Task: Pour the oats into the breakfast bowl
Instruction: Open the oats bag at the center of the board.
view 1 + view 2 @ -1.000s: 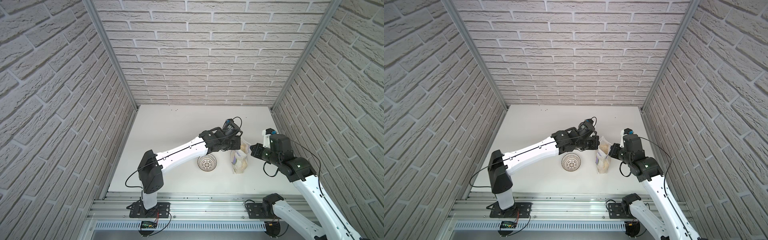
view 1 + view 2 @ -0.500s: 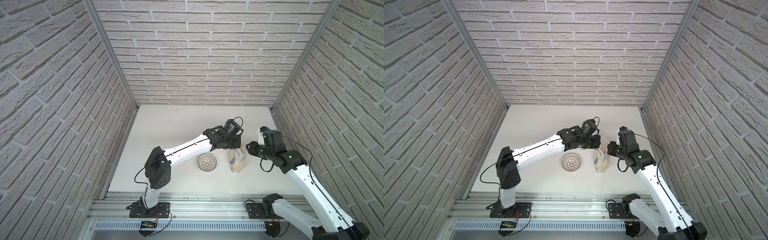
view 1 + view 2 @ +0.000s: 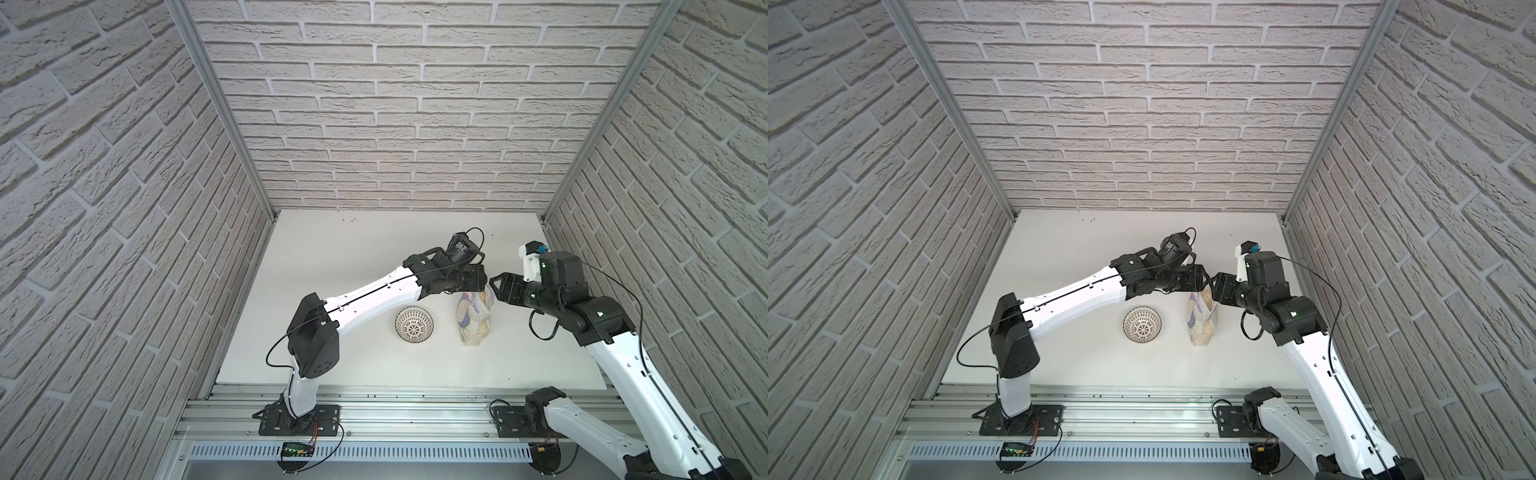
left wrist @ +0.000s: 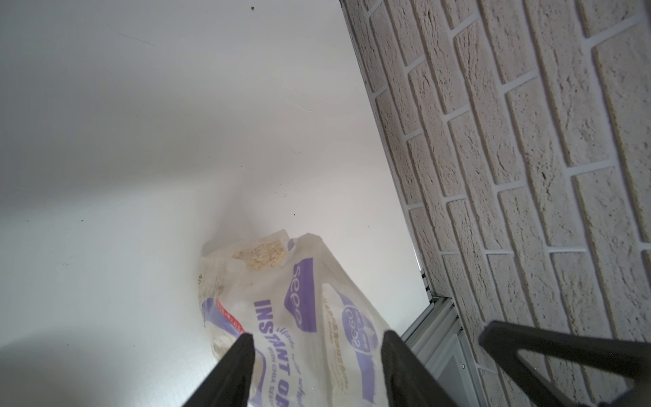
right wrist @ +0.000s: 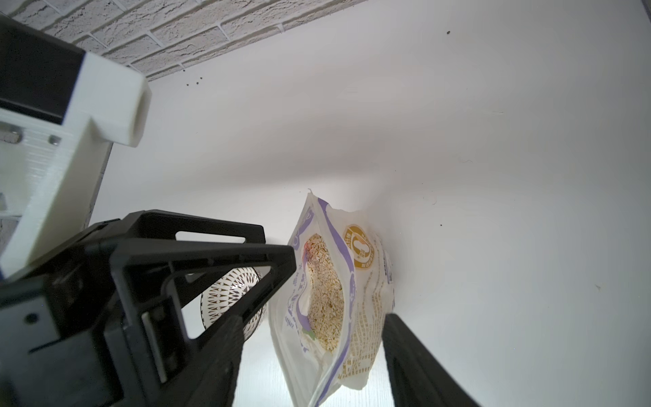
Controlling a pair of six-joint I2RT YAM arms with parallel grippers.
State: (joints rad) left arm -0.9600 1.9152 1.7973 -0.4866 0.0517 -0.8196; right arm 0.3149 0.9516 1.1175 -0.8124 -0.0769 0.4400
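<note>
Right of the counter's (image 3: 353, 249) middle: bag of oats (image 3: 473, 322), upright, top open, pale flakes visible through the mouth in the right wrist view. Near it at 9 o'clock, apart from it: breakfast bowl (image 3: 413, 331), dark lattice pattern facing up. At the bag's top, left jaws from 9 o'clock and right jaws from 3 o'clock, tips close together. Both pairs spread wide, bag's upper part between the fingers (image 4: 243, 356), not pinched.
</note>
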